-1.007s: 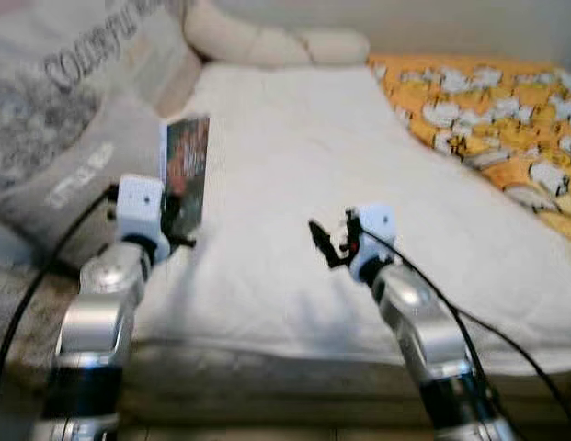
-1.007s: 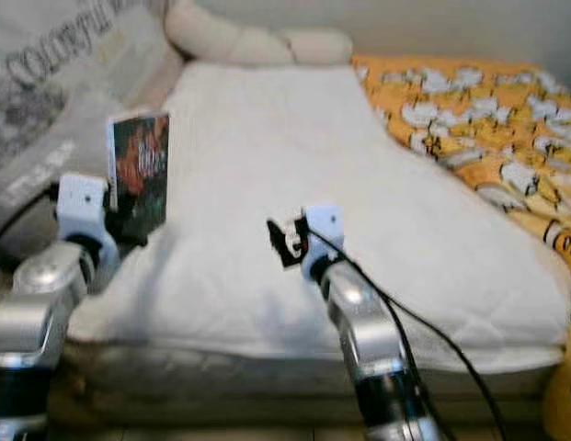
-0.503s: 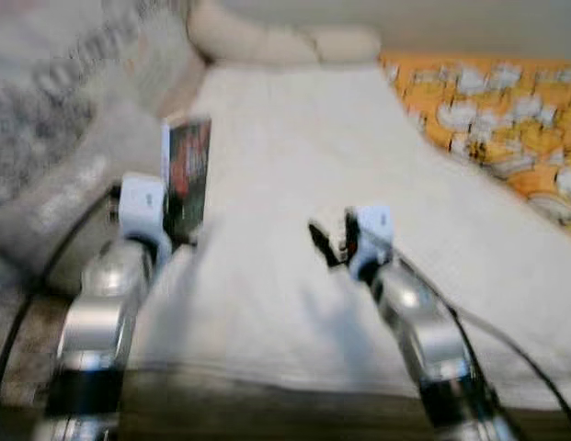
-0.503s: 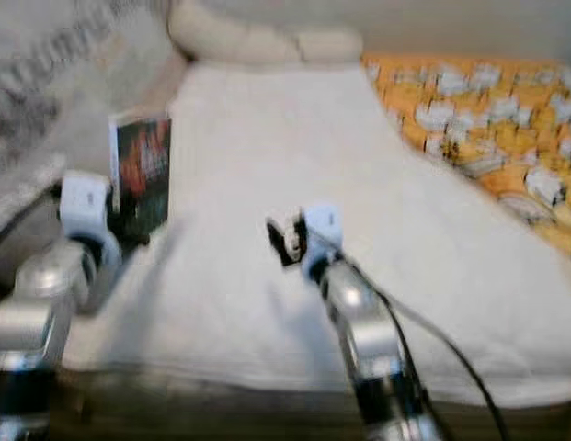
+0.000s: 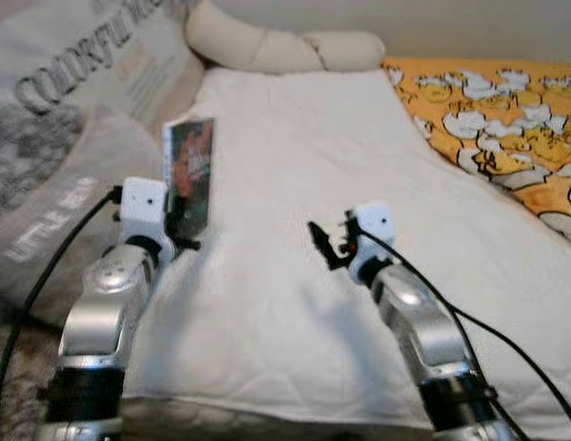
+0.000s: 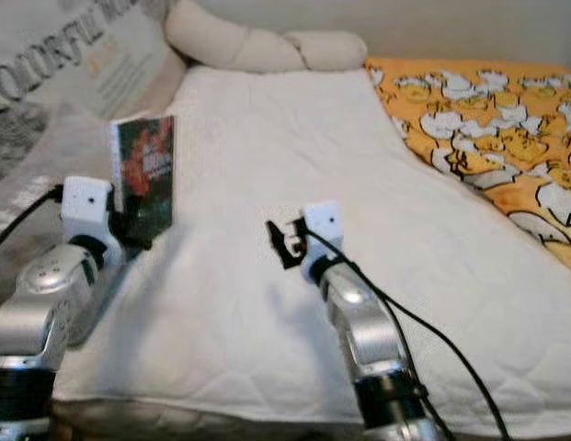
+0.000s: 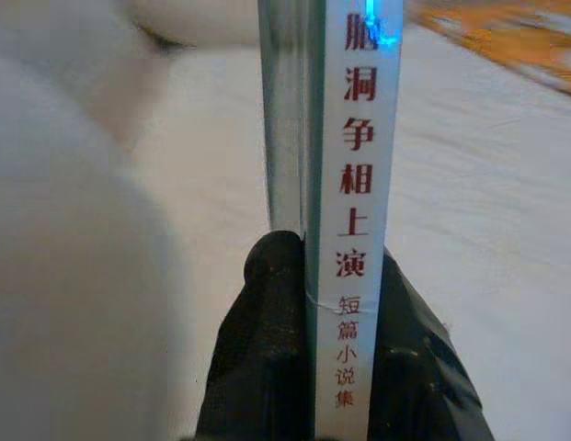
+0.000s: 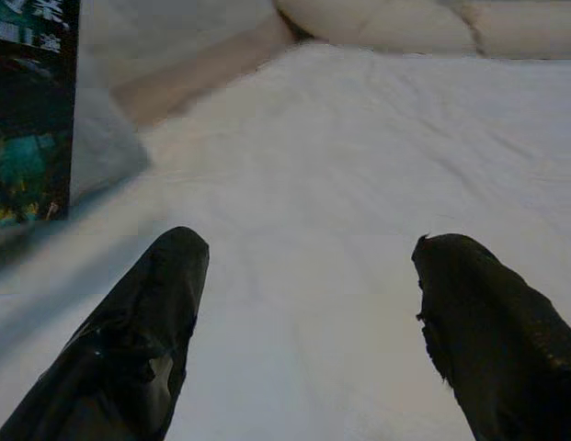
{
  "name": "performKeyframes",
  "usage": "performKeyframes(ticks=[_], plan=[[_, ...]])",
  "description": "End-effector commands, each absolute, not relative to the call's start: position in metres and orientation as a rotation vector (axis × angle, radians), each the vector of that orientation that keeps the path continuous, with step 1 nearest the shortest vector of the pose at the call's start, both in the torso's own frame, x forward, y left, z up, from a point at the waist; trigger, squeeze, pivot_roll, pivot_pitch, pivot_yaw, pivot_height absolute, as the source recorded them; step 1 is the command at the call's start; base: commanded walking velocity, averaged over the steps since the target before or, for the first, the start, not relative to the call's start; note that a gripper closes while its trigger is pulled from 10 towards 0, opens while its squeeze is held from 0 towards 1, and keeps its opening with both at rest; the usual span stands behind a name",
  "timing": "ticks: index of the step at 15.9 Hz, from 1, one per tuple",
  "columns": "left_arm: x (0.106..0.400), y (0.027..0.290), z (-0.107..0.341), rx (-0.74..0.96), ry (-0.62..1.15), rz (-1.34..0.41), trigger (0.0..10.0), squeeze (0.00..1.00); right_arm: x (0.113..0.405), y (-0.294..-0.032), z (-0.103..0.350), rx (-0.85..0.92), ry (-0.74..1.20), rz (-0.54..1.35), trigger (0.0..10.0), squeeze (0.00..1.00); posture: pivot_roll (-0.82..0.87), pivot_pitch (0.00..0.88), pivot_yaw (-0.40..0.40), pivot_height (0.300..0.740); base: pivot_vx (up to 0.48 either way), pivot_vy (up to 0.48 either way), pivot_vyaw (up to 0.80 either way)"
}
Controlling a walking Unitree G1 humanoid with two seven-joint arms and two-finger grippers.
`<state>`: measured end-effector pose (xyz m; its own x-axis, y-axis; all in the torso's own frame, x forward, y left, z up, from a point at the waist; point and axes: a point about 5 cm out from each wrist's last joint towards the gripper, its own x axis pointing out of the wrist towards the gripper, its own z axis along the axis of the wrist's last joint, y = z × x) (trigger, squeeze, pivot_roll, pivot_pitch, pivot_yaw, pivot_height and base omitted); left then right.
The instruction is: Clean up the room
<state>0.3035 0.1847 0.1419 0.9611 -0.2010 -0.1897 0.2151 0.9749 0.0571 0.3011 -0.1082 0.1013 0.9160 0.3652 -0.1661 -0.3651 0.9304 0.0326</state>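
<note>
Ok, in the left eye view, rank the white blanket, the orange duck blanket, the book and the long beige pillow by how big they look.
1. white blanket
2. orange duck blanket
3. long beige pillow
4. book, gripped upright in the left pincer

The pillow lies farther from the camera than the book, so it may be bigger than it looks.

We see a thin book (image 5: 189,177) standing upright above the left edge of the white bed, its dark cover printed with red and green, its pale spine carrying red characters, pinched at its lower end.

White quilt (image 5: 294,184), orange blanket (image 5: 506,110) (chick print), grey pillows (image 5: 55,147).
</note>
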Motion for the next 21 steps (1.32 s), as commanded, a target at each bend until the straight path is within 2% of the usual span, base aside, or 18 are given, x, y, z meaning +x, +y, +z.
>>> performKeyframes(ticks=[1, 6, 10, 11, 13, 16, 18, 19, 21], plan=[[0.297, 0.175, 0.144, 0.063, 0.199, -0.294, 10.0, 0.0, 0.301, -0.113, 0.109, 0.009, 0.145, 0.358, 10.0, 0.0, -0.08, 0.0, -0.005, 0.74, 0.0, 0.0, 0.0], [0.282, 0.161, 0.133, 0.035, 0.221, -0.371, 10.0, 0.0, 0.286, -0.129, 0.103, 0.024, 0.177, 0.318, 10.0, 0.0, -0.06, 0.0, -0.027, 0.74, 0.0, 0.0, 0.0], [0.314, 0.154, 0.122, -0.168, 0.367, -0.476, 10.0, 0.0, 0.272, -0.146, 0.101, 0.067, 0.243, 0.333, 10.0, 0.0, -0.1, 0.0, -0.024, 0.74, 0.0, 0.0, 0.0], [0.32, 0.155, 0.117, -0.21, 0.416, -0.486, 10.0, 0.0, 0.268, -0.147, 0.105, 0.076, 0.24, 0.361, 10.0, 0.0, -0.12, 0.0, -0.018, 0.74, 0.0, 0.0, 0.0], [0.336, 0.155, 0.103, -0.319, 0.562, -0.543, 10.0, 0.0, 0.251, -0.139, 0.111, 0.075, 0.282, 0.592, 10.0, 0.0, -0.16, 0.0, 0.0, 0.74, 0.0, 0.0, 0.0], [0.347, 0.152, 0.098, -0.33, 0.634, -0.604, 10.0, 0.0, 0.239, -0.141, 0.114, 0.043, 0.334, 0.672, 10.0, 0.0, -0.21, 0.0, 0.017, 0.74, 0.0, 0.0, 0.0], [0.347, 0.141, 0.095, -0.497, 0.728, -0.696, 10.0, 0.0, 0.223, -0.144, 0.115, 0.063, 0.415, 0.764, 10.0, 0.0, -0.25, 0.0, 0.047, 0.74, 0.0, 0.0, 0.0], [0.346, 0.135, 0.092, -0.51, 0.757, -0.73, 10.0, 0.0, 0.215, -0.144, 0.115, 0.059, 0.449, 0.806, 10.0, 0.0, -0.27, 0.0, 0.058, 0.74, 0.0, 0.0, 0.0], [0.345, 0.129, 0.087, -0.43, 0.794, -0.789, 10.0, 0.0, 0.208, -0.149, 0.115, 0.031, 0.482, 0.814, 10.0, 0.0, -0.29, 0.018, 0.068, 0.74, 0.0, 0.0, 0.0]])
